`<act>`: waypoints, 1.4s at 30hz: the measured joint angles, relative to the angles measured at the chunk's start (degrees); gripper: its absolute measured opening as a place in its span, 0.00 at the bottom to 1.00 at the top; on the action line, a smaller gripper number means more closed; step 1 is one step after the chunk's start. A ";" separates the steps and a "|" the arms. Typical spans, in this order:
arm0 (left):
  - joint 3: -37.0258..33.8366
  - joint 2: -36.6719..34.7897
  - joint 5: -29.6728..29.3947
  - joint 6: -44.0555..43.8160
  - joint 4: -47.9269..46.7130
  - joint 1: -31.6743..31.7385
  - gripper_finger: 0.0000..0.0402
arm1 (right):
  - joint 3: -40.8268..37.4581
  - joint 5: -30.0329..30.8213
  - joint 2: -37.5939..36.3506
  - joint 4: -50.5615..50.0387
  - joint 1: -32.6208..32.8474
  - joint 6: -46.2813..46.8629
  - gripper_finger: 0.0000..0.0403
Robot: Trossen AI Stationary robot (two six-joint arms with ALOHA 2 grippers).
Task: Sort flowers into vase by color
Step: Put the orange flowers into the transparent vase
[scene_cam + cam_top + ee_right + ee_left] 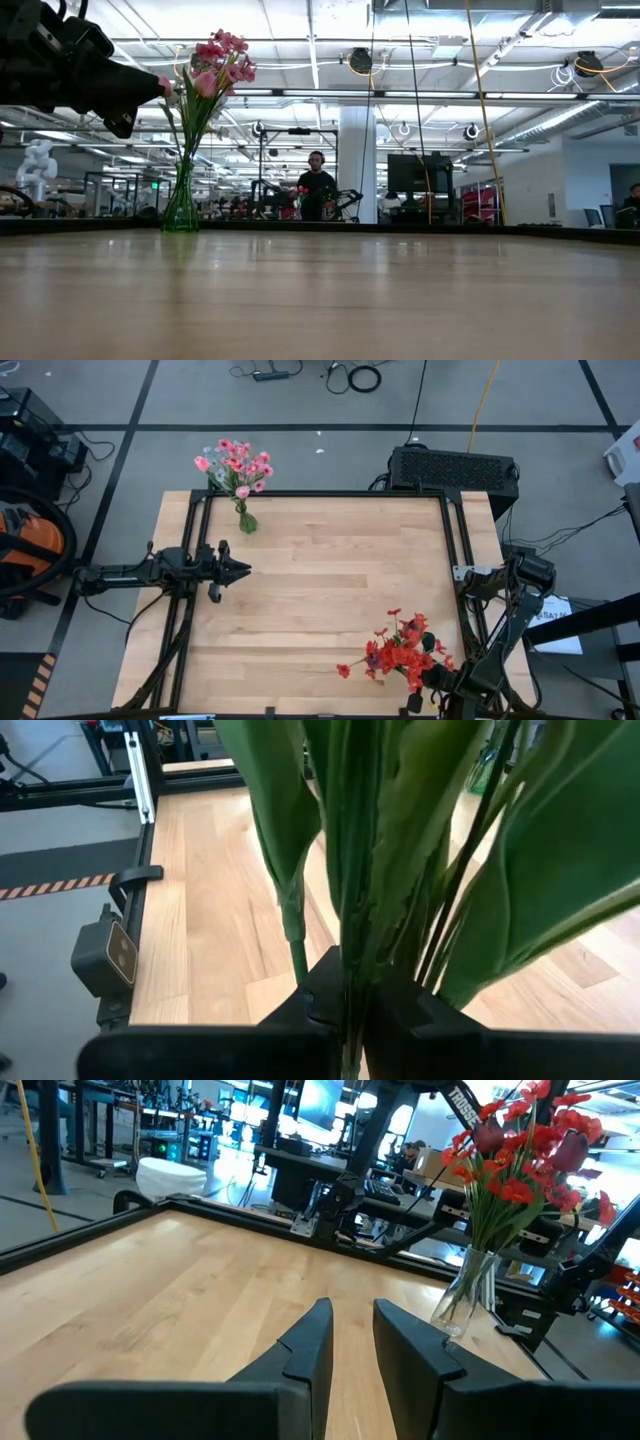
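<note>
A bunch of red flowers (pixel 400 650) stands in a clear glass vase (pixel 468 1292) near the table's near right corner. Their blooms (pixel 520 1150) show in the left wrist view. My right gripper (pixel 432 682) is at the bunch's base, shut on green stems (pixel 352 960) that fill its wrist view with leaves. Pink flowers (pixel 238 464) stand in a green glass vase (pixel 181 205) at the far left. My left gripper (pixel 350 1342) hovers over the table's left side, pointing right, with a narrow gap between its fingers, touching nothing. My right gripper pinches green flower stems (pixel 350 982) of the red bunch between its two fingers, low among the long leaves. The stems and leaves rise away from the fingers. Leaves and the fingers themselves hide how many stems are caught. It comes at the bunch from the table's near right side.
A black metal frame (pixel 320 494) rims the wooden table. The table's middle (pixel 330 590) is bare wood. A black box (pixel 452 468) sits past the far right edge. A person (pixel 317 188) stands far off in the room behind.
</note>
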 joint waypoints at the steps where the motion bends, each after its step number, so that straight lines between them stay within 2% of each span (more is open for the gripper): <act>1: -0.02 0.01 0.00 -0.01 0.00 -0.02 0.20 | 0.00 -0.06 0.00 -0.14 0.00 0.11 0.03; 9: 0.00 -0.01 0.00 -0.01 0.00 0.00 0.20 | 0.00 -0.09 0.00 -0.72 0.02 0.62 0.06; 18: -0.01 0.01 0.00 -0.01 0.00 -0.02 0.20 | -0.01 0.11 -0.08 -1.08 0.00 0.11 0.25; 22: 0.00 0.01 0.00 -0.02 0.00 -0.02 0.20 | 0.00 -3.52 -1.65 -1.05 0.00 -1.62 0.29; 33: -0.02 0.01 0.00 0.00 0.00 -0.02 0.20 | -0.02 -16.57 -10.33 -2.92 -0.32 -4.48 0.27; 42: -0.02 0.01 0.00 -0.02 0.00 -0.02 0.20 | -0.04 -18.46 -11.63 -6.29 -0.61 -4.04 0.21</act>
